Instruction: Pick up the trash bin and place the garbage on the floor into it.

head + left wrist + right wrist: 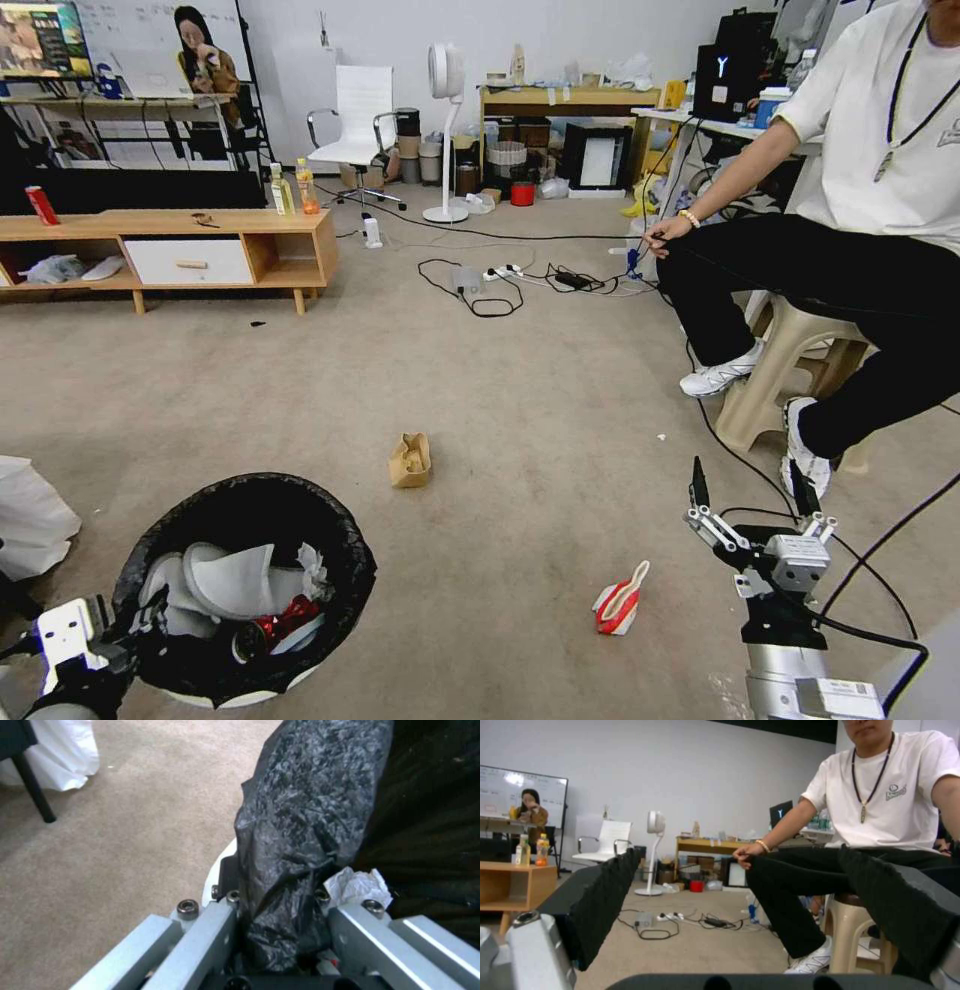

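Right, left end effector (pixel 280 930) was clamped on bin rim, trash bin (pixel 245 590) held low at robot's left, tissues + red can inside. Right end effector (pixel 750 515) hung w/ fingers apart, empty, near red-white carton (pixel 620 600) on floor (pixel 520 400). Tan paper bag (pixel 410 460) lay farther ahead. Tip: descend square over carton, pinch its edge. No legible labels.

Head view: high, angled forward and down over the carpet (pixel 520 400). Left wrist view: very close along the trash bin (pixel 300 813) rim. Right wrist view: low, level, facing the room; shares the standing fan (pixel 655 828) with the head view.
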`<state>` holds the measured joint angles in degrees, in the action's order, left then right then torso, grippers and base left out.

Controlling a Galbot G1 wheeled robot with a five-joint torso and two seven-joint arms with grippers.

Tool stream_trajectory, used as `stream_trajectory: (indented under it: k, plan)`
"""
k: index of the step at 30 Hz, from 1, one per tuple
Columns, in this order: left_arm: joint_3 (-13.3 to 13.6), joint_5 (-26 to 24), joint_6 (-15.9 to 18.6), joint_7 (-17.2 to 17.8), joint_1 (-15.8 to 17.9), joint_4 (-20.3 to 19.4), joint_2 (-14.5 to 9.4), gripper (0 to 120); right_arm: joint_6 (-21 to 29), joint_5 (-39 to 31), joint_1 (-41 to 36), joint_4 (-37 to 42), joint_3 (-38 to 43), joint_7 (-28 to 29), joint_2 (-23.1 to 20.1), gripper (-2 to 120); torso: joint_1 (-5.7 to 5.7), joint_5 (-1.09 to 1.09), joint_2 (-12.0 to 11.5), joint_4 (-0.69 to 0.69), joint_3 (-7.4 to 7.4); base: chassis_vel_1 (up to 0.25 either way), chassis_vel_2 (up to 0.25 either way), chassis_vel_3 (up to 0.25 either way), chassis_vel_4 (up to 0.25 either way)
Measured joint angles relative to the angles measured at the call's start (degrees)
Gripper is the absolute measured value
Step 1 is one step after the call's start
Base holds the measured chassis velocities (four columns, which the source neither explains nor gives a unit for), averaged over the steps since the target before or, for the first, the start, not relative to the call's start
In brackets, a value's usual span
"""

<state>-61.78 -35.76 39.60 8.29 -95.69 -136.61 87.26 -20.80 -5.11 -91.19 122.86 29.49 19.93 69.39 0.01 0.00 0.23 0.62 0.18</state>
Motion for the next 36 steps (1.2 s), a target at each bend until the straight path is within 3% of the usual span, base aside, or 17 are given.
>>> stream_trajectory:
  k: [12, 36]
  plan:
    - [-0.5, -3.9, -2.3, 6.3, 1.7, 0.4, -0.2, 5, -0.1, 0.0, 0.2, -0.6, -0.5, -0.2, -0.4, 100, 0.00, 0.00, 0.0, 0.00, 0.01, 0.000, 0.000, 0.000, 0.000]
    - [-3.0, -9.5, -4.1, 10.7, 4.8, 2.4, -2.0, 5, 0.0, 0.0, -0.5, -0.8, -0.6, -0.9, -0.3, 100, 0.00, 0.00, 0.0, 0.00, 0.01, 0.000, 0.000, 0.000, 0.000]
